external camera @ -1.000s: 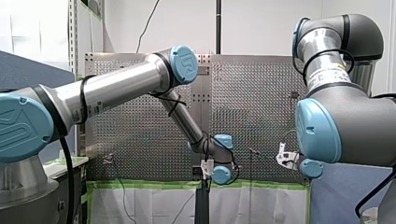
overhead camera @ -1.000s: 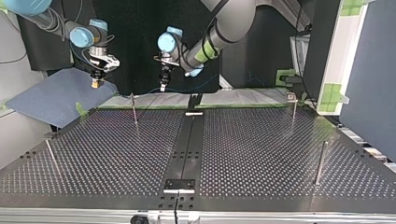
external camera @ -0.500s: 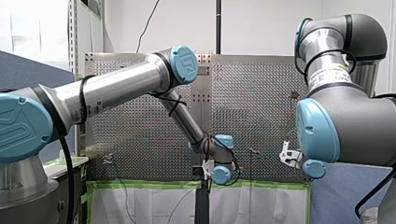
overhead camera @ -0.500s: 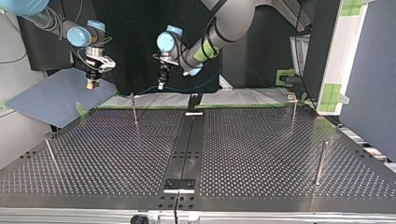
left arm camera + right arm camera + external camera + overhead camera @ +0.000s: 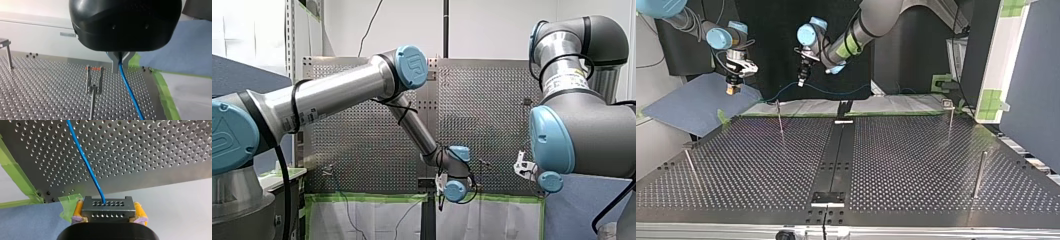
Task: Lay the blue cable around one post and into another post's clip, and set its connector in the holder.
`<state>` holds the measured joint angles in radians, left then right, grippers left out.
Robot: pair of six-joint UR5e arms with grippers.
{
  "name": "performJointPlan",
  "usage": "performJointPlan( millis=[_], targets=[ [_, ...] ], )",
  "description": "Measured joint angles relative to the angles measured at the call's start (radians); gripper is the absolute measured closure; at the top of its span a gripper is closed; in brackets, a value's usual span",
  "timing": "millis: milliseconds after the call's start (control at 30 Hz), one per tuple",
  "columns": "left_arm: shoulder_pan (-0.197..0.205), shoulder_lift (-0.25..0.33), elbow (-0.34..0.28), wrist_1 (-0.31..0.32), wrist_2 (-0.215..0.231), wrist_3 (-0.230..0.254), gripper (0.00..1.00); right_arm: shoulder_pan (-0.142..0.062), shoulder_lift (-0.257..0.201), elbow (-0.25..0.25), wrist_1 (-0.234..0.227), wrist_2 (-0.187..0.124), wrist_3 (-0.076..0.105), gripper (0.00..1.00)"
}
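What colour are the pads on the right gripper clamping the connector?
Yellow. The pads show best in the right wrist view.

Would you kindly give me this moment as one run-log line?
left gripper: shut on blue cable | right gripper: shut on connector | clip post: empty | cable: unrouted

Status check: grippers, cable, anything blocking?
Left gripper shut on blue cable. Right gripper shut on connector. Cable around no post yet. Clip post ahead of left gripper, apart from cable; nothing blocking.
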<state>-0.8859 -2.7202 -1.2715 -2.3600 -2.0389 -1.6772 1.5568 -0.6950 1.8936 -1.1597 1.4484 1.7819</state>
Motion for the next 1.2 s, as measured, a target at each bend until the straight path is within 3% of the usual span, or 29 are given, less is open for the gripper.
performJointPlan(
  millis=[267, 500, 800, 900, 1200],
  targets=[
    [-0.035, 0.000, -0.001, -0.004, -0.022, 0.004, 1.00, -0.019, 0.003, 0.000, 0.005, 0.027, 0.020, 1.00],
    [-0.080, 0.000, -0.001, -0.016, -0.037, 0.006, 1.00, -0.047, 0.032, 0.000, -0.009, 0.037, 0.052, 1.00],
    [-0.066, 0.000, 0.015, -0.021, -0.027, 0.007, 1.00, -0.048, 0.043, -0.025, 0.008, 0.036, 0.017, 1.00],
    [-0.056, 0.000, 0.033, -0.035, -0.026, 0.007, 1.00, -0.046, 0.043, -0.038, 0.014, 0.033, 0.014, 1.00],
    [-0.018, 0.000, 0.100, -0.090, -0.014, 0.006, 1.00, -0.039, 0.043, -0.081, 0.024, -0.026, 0.003, 1.00]
  ],
)
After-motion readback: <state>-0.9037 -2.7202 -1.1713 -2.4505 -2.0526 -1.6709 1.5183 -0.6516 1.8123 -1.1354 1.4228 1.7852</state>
